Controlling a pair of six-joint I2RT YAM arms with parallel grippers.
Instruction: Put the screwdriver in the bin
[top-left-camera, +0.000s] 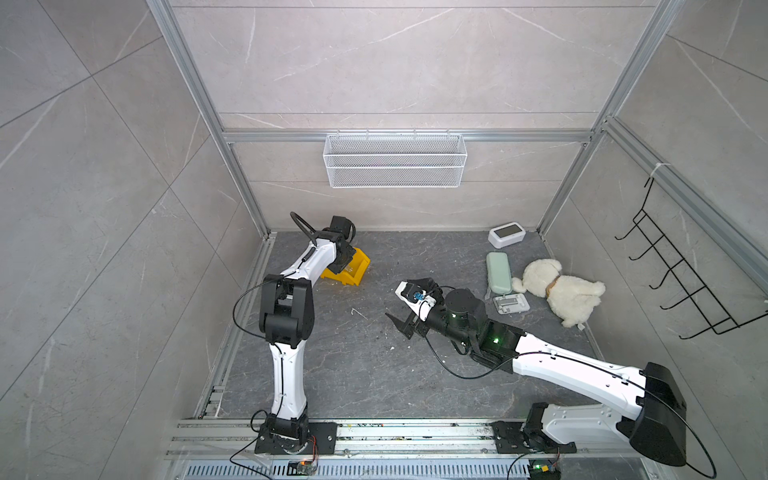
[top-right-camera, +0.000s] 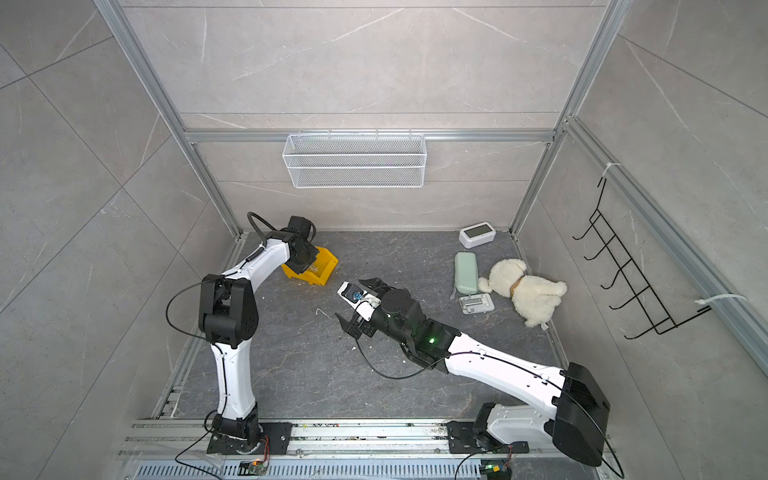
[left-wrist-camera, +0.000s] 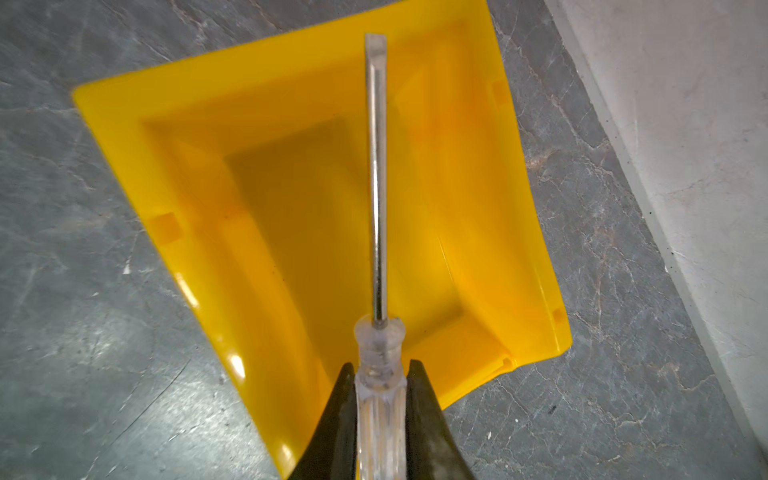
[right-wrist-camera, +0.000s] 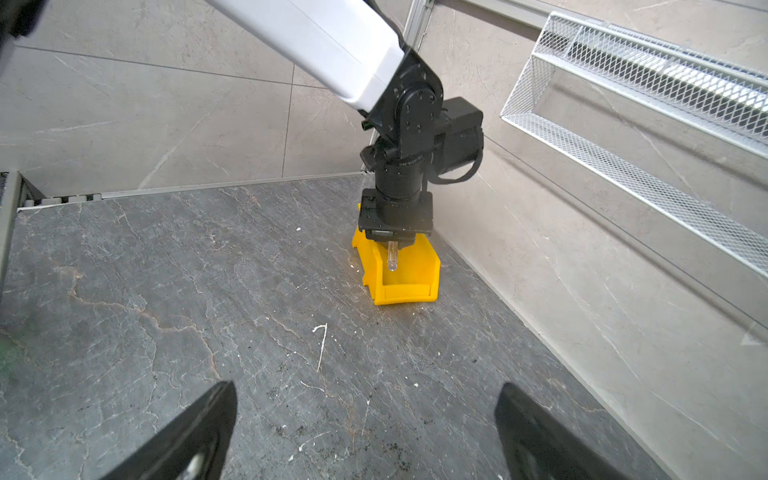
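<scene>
The screwdriver has a thin metal shaft and a clear handle. My left gripper is shut on that handle. Its flat tip points down over the open inside of the yellow bin. In the right wrist view the screwdriver hangs upright from the left gripper, just above the bin. In both top views the left wrist covers part of the bin at the back left. My right gripper is open and holds nothing, low over the floor's middle, both fingers showing.
A white bent scrap lies between the bin and my right gripper. At the back right are a white clock, a green case, a flat white device and a plush dog. A wire mesh basket hangs on the back wall.
</scene>
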